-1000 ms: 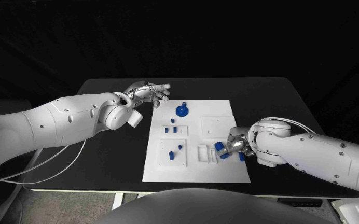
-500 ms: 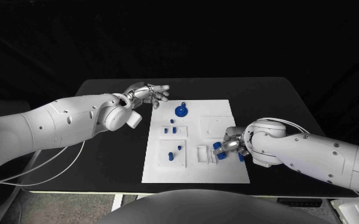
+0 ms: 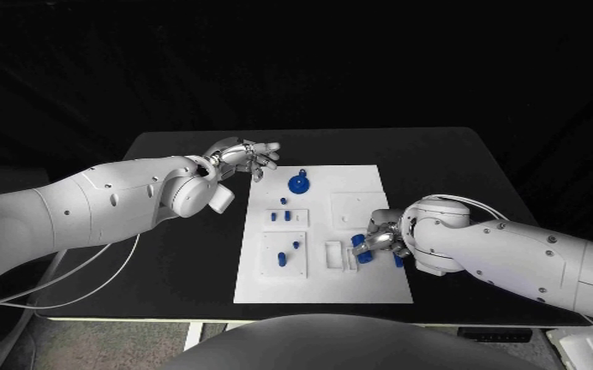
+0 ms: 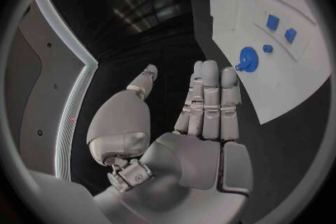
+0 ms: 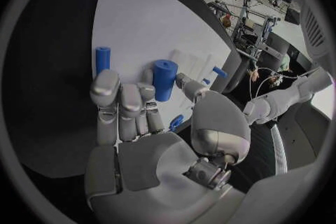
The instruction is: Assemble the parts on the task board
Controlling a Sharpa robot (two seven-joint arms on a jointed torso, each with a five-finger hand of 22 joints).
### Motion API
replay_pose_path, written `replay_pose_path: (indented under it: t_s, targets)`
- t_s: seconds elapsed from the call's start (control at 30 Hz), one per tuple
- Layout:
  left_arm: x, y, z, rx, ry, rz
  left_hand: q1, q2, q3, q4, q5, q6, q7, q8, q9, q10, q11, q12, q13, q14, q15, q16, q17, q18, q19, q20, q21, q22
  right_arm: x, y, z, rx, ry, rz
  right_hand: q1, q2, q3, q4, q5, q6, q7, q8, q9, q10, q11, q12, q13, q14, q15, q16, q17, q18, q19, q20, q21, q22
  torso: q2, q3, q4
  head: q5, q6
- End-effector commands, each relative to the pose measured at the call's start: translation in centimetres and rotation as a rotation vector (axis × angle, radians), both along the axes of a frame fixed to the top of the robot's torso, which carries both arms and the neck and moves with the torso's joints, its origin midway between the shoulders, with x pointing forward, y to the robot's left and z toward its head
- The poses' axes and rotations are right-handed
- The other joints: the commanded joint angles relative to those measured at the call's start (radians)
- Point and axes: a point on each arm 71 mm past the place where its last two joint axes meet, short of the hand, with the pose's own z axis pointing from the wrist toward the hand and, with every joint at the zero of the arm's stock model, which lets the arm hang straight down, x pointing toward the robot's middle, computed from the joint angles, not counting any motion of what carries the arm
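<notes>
The white task board (image 3: 363,183) lies mid-table with small blue parts on it. My right hand (image 3: 380,241) is low over the board's near right area. In the right wrist view its thumb and fingers (image 5: 129,102) pinch an upright blue cylinder (image 5: 164,79). A second blue cylinder (image 5: 103,60) stands just past the fingertips. My left hand (image 3: 248,153) hovers beyond the board's far left corner, fingers spread and straight, holding nothing. A round blue knob (image 3: 301,183) sits near the board's far edge.
Small blue pieces (image 3: 282,214) sit in a white block on the board's left side, and a blue peg (image 3: 283,257) stands nearer me. White blocks (image 3: 336,253) lie just left of my right hand. Bare black table (image 3: 458,169) surrounds the board.
My right hand has edged slightly left over the blue cylinders. The left hand has not moved.
</notes>
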Motion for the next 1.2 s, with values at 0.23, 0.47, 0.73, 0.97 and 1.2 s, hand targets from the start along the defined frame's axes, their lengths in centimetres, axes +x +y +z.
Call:
replay_pose_path:
  t_s: [0.23, 0.47, 0.73, 0.97, 1.2]
  targets:
    - [0.0, -0.2, 0.0, -0.014, 0.005, -0.013, 0.002, 0.013, -0.006, -0.008, -0.003, -0.010, -0.001, 0.005, 0.000, -0.008, -0.001, 0.007, 0.002, -0.008, -0.001, -0.004, 0.002, 0.062, -0.003, -0.011, -0.004, 0.002, -0.5, -0.3, -0.5, 0.062, 0.018, -0.058, 0.046, 0.048, 0.036, -0.059, -0.004, 0.026, -0.001, -0.004, -0.241, 0.003, -0.008, -0.011, 0.010, -0.003, -0.003, -0.010, 0.012, 0.148, -0.009, 0.014, 0.012, 0.013, 0.002, 0.0000, -0.0014, 0.000, 0.000]
    - [0.0, 0.0, 0.0, -0.012, 0.006, -0.012, 0.005, 0.016, -0.008, -0.012, -0.003, -0.010, -0.001, 0.006, 0.000, -0.008, -0.001, 0.007, 0.002, -0.008, -0.001, -0.005, 0.002, 0.062, -0.003, -0.011, -0.004, 0.003, -0.3, -1.2, 0.3, 0.145, 0.014, -0.157, 0.040, 0.048, 0.041, -0.083, -0.003, 0.040, -0.004, -0.004, -0.243, 0.013, -0.012, -0.015, 0.016, 0.008, -0.006, -0.011, 0.027, 0.148, -0.005, 0.018, 0.016, 0.012, 0.002, -0.0001, -0.0015, 0.000, 0.000]
    - [0.0, 0.1, 0.0, -0.010, 0.005, -0.009, 0.006, 0.018, -0.010, -0.015, -0.003, -0.010, -0.001, 0.007, 0.000, -0.008, -0.001, 0.008, 0.002, -0.008, -0.001, -0.005, 0.002, 0.062, -0.002, -0.011, -0.005, 0.004, -0.2, -1.1, 1.9, 0.241, 0.029, -0.239, 0.025, 0.038, 0.038, -0.090, -0.001, 0.052, -0.008, -0.004, -0.245, 0.025, -0.015, -0.019, 0.021, 0.018, -0.009, -0.013, 0.038, 0.148, 0.001, 0.017, 0.018, 0.010, 0.003, 0.0006, -0.0014, -0.001, 0.002]
    - [0.0, 0.1, 0.0, -0.010, 0.005, -0.012, 0.010, 0.022, -0.013, -0.021, -0.003, -0.008, -0.001, 0.009, 0.001, -0.008, -0.001, 0.008, 0.002, -0.008, -0.001, -0.005, 0.003, 0.062, -0.002, -0.011, -0.005, 0.005, -0.7, 0.0, 2.3, 0.273, 0.045, -0.226, 0.008, -0.019, 0.015, -0.098, -0.002, 0.058, -0.010, -0.007, -0.248, 0.032, -0.018, -0.027, 0.026, 0.024, -0.012, -0.019, 0.047, 0.148, 0.004, 0.012, 0.018, 0.006, 0.005, 0.0005, -0.0007, -0.001, 0.003]
    - [0.0, 0.1, 0.0, -0.009, 0.005, -0.012, 0.010, 0.022, -0.014, -0.022, -0.003, -0.008, -0.002, 0.009, 0.001, -0.008, -0.001, 0.009, 0.002, -0.008, -0.001, -0.005, 0.003, 0.062, -0.002, -0.011, -0.005, 0.005, -1.0, 1.0, 2.2, 0.269, 0.088, -0.202, 0.004, -0.022, 0.013, -0.093, -0.003, 0.060, -0.011, -0.008, -0.248, 0.034, -0.018, -0.029, 0.027, 0.023, -0.013, -0.022, 0.047, 0.148, 0.005, 0.011, 0.017, 0.005, 0.005, -0.0001, -0.0005, 0.000, 0.003]
